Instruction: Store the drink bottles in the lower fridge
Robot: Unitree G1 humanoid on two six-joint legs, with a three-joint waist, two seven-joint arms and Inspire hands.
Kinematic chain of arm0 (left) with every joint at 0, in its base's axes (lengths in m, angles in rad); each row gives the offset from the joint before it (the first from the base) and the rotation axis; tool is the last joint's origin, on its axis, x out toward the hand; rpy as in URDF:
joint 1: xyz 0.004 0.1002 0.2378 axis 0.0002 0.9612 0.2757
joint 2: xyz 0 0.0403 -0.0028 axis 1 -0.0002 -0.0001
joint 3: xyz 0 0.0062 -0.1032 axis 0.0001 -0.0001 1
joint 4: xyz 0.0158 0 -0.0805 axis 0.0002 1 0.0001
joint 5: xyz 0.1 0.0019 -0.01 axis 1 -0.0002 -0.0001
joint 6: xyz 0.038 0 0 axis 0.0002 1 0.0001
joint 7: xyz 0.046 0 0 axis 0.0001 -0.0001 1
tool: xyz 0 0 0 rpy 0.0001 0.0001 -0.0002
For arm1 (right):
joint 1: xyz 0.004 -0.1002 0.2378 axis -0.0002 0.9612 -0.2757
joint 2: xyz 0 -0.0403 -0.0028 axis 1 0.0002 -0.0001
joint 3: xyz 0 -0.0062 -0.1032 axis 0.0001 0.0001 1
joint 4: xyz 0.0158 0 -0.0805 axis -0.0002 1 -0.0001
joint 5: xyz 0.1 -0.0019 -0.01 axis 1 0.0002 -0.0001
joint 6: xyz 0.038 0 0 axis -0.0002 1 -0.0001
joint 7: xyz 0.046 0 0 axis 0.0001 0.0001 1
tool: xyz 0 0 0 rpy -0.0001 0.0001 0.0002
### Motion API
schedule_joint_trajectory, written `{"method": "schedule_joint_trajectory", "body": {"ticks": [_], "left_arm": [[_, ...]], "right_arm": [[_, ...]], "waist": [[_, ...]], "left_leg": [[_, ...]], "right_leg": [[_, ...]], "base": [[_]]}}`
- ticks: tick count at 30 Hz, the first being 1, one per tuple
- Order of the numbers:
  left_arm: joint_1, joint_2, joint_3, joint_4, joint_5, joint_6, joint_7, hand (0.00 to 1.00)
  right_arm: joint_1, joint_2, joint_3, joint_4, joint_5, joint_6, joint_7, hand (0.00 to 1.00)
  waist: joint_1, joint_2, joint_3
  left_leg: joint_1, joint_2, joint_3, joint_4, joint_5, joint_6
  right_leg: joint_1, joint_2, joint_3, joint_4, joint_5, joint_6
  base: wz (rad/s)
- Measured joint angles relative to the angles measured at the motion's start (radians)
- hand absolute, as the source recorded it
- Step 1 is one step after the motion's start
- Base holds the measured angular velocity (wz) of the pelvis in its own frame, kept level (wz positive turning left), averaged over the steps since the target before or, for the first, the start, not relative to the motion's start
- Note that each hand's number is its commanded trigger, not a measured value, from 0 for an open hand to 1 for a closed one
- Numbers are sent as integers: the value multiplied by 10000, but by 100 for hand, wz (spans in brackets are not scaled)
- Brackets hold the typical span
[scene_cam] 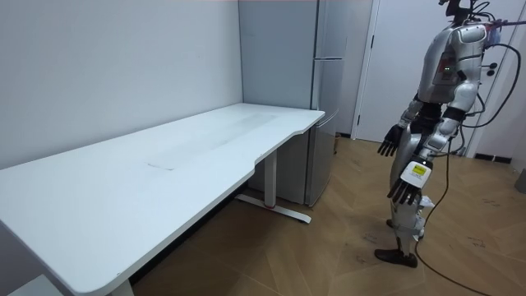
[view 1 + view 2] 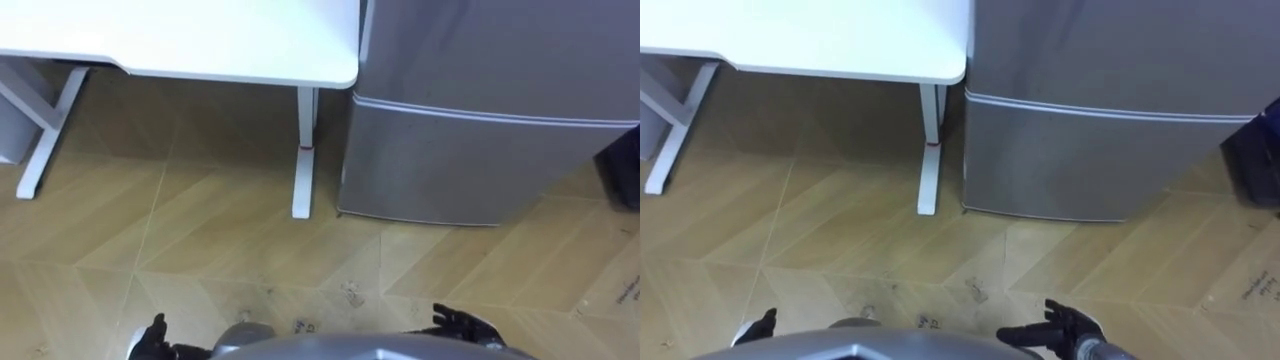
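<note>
Ahead of your right hand (image 2: 1060, 328) the wooden floor (image 2: 940, 260) lies open up to the closed lower door (image 2: 1090, 160) of the fridge (image 2: 1120, 50), while ahead of your left hand (image 2: 150, 338) the white desk (image 2: 200, 40) and its leg (image 2: 304, 150), just beside the fridge, stand in the way.

The two eye views look steeply down from the robot's head, close before the fridge (image 2: 490, 130), facing its grey front; the counter (image 2: 200, 40) ends just left of the fridge. Set a little apart, both share that front, the counter's end and the floor (image 2: 200, 240) before the fridge. The room view stands well off, looking along the counter toward the fridge at its far end, with the whole robot to the room view's right of the fridge.
</note>
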Motion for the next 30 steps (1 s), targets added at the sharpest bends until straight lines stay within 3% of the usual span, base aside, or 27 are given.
{"method": "schedule_joint_trajectory", "body": {"ticks": [1,5,7,16,30], "left_arm": [[4,-4,24,4,37,59,-8,0],[87,-8,139,66,79,292,-20,0],[253,-9,150,67,135,514,-29,0],[391,-12,155,61,336,1258,-537,0],[288,-14,153,56,1470,1720,-774,0]], "right_arm": [[10,1,-22,12,25,9,26,0],[118,7,-32,24,269,85,126,0],[201,8,-34,20,567,134,135,0],[170,-7,-108,103,1057,702,528,0],[208,15,-470,71,1254,1089,763,0]], "waist": [[-14,-40,-30],[-92,-83,6],[-158,-104,-23],[-199,-176,-72],[-256,-212,-57]], "left_leg": [[13,-11,5,-8,0,0],[154,-68,-7,-53,-3,5],[215,-104,-6,-83,-12,20],[175,-109,-47,-17,-13,22],[192,-109,-50,-51,-13,23]], "right_leg": [[9,-10,10,-1,-5,6],[145,-56,9,-6,-36,51],[199,-90,36,1,-70,86],[189,-94,12,10,-71,85],[199,-91,46,-3,-71,85]], "base": [[0],[1],[0],[1],[0]]}}
